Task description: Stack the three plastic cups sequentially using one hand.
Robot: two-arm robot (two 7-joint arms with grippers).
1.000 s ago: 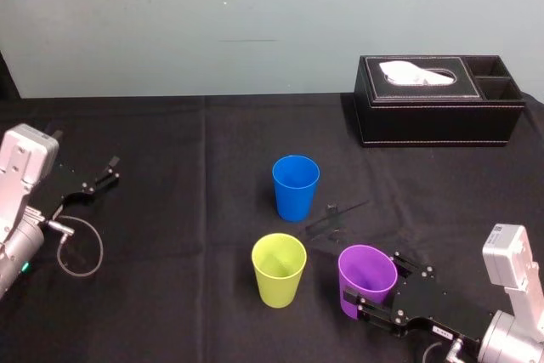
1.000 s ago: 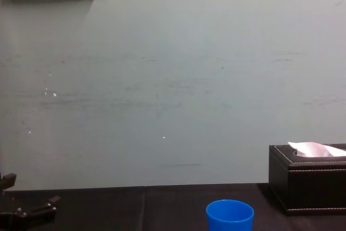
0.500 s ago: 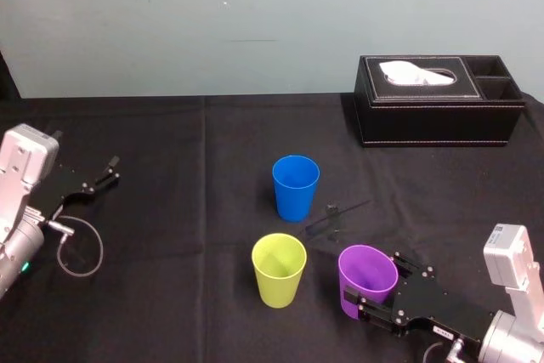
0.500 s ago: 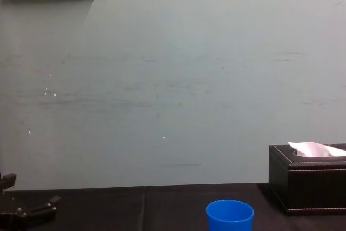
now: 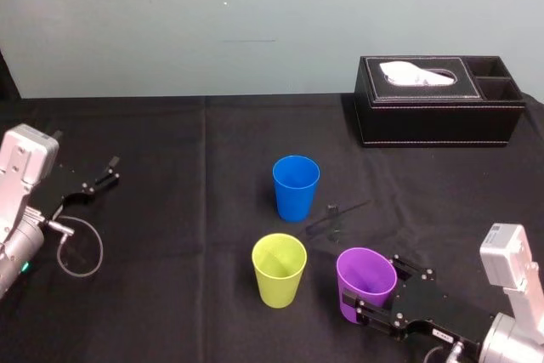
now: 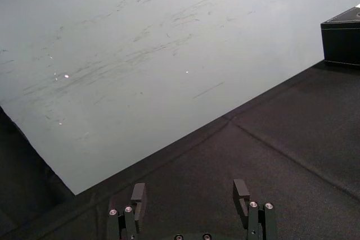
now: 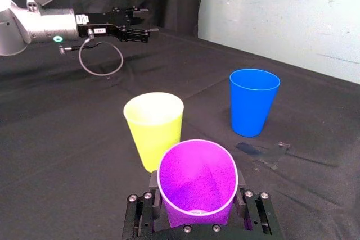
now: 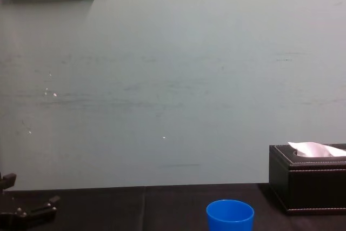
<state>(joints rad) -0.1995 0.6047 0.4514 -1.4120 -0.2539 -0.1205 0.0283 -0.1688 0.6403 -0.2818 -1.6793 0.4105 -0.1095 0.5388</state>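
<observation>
Shifted marginally from a second ago, right gripper (image 5: 371,288) clamps the smooth tapered purple cup (image 5: 365,275) beside the yellow-green cup (image 5: 279,269); left gripper (image 5: 108,172) idles far left, jaws parted, empty.

My black right gripper (image 5: 379,286) carries a small white label. Three plain tapered tumblers, no pattern: purple plastic cup (image 5: 365,275), yellow-green plastic cup (image 5: 279,271), bright blue plastic cup (image 5: 296,189). Black tablecloth (image 5: 170,210); black rectangular tissue box (image 5: 438,121), pale stitching.

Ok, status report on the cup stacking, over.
Right pincer shut on purple cup, front right. Left pincer open, parked far left. Yellow-green cup and blue cup standing apart, unstacked. Flat dark scrap lies by blue cup.
</observation>
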